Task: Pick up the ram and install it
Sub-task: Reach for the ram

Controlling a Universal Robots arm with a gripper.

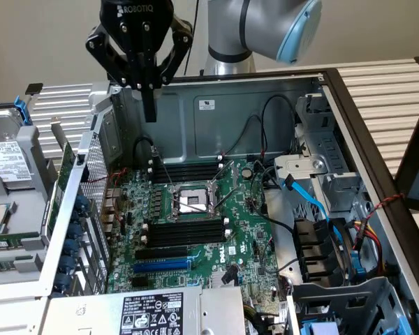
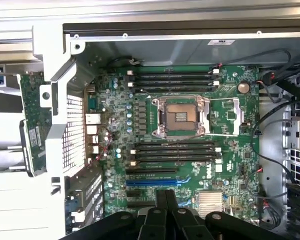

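The ram sits in the grey holder just outside the computer case, beyond its perforated rear wall. The end effector hangs above the case near that wall, fingers clenched together on nothing. A good pick would likely mean spreading wide first, squaring up with the stick's long edge, and pinching its flat faces mid-length, clear of the holder.
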